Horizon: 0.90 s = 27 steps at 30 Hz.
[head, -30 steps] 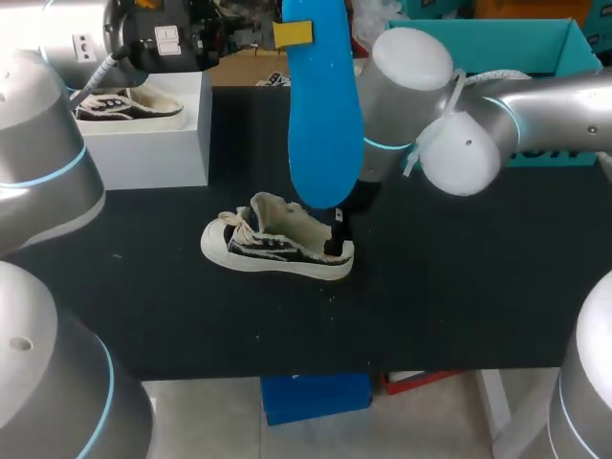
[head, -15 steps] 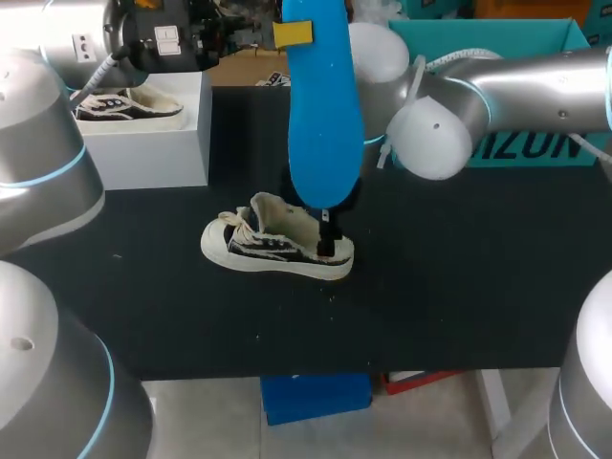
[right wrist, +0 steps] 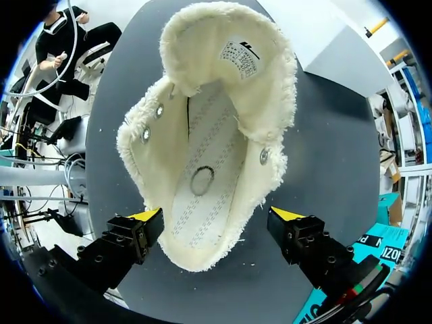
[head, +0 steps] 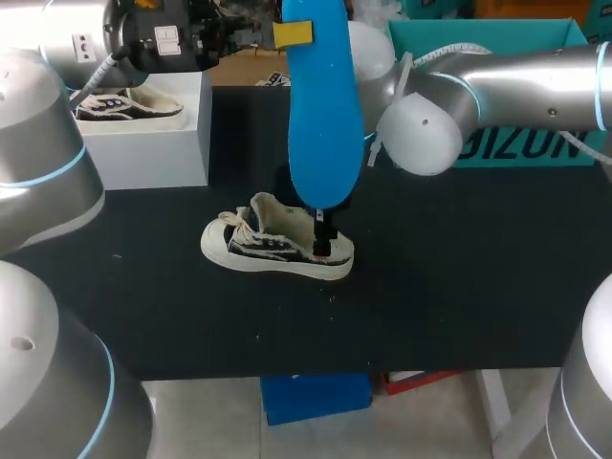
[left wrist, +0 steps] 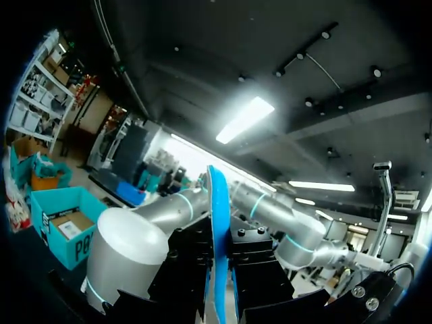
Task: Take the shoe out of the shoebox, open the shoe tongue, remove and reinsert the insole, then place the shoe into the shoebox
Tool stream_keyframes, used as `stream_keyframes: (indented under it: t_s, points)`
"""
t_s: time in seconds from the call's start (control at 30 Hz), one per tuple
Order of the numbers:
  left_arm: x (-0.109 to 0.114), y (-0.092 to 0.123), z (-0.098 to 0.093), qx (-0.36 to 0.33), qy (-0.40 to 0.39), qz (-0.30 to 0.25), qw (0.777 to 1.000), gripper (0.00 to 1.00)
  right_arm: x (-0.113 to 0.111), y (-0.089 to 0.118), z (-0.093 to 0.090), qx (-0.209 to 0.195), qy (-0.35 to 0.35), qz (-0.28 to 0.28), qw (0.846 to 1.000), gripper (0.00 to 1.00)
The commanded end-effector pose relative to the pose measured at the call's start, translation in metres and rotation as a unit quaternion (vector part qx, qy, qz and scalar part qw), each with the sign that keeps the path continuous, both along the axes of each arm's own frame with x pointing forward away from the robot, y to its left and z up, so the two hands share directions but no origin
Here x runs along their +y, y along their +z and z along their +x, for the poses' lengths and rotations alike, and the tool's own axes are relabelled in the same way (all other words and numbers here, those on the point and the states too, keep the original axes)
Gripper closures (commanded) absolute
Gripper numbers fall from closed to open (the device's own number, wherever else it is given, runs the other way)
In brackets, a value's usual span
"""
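The shoe [head: 277, 247] lies on its sole near the middle of the black table [head: 459, 287], toe toward my left, white laces loose over a black-and-white patterned side. In the right wrist view its tongue [right wrist: 233, 54] is folded forward and open, showing a fleecy cream lining and a small white label [right wrist: 239, 50] with dark print too small to make out. The bare footbed below has rows of stitching and a round ring mark [right wrist: 201, 181]. Metal eyelets sit along both edges of the opening. The right gripper [right wrist: 216, 216] hangs over the heel with its yellow-tipped fingers spread wide, one on each side of the heel and neither touching it. The blue insole [head: 323, 115] is out of the shoe, held upright in the air above it. The left gripper [left wrist: 217, 277] has its fingers pressed against the two faces, pinching it edge-on in the left wrist view. In the head view the insole stands in front of the right arm's wrist and hides most of that gripper. The white shoebox [head: 153, 143] sits at the table's far left with a second shoe [head: 124, 103] inside. A teal box [head: 535, 148] with black lettering is at the far right, partly covered by the right arm.
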<state>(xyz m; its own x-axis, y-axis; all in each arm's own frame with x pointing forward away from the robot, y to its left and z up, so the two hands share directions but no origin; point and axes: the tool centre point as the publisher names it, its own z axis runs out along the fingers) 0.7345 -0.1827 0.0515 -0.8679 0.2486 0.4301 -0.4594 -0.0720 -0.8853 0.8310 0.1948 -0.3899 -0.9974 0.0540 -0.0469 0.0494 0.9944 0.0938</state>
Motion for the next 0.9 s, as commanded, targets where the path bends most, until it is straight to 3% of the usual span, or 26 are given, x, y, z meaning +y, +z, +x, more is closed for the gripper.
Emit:
stream_keyframes:
  t_s: [0.03, 0.27, 0.53, 0.9]
  points:
    - [-0.001, -0.001, -0.001, 0.000, 0.001, 0.000, 1.000, 1.00, -0.002, 0.003, -0.003, -0.002, -0.003, 0.003, 1.000, 0.00]
    - [-0.001, -0.001, -0.001, 0.000, 0.001, 0.000, 1.000, 1.00, -0.005, 0.010, -0.008, -0.009, 0.002, 0.036, 0.999, 0.00]
    - [-0.001, -0.001, -0.001, 0.000, 0.001, 0.000, 1.000, 1.00, -0.009, 0.014, -0.012, -0.011, 0.006, 0.127, 0.992, 0.00]
    - [-0.001, -0.001, -0.001, 0.000, 0.001, 0.000, 1.000, 1.00, -0.016, 0.015, -0.018, -0.030, -0.019, 0.245, 0.969, 0.00]
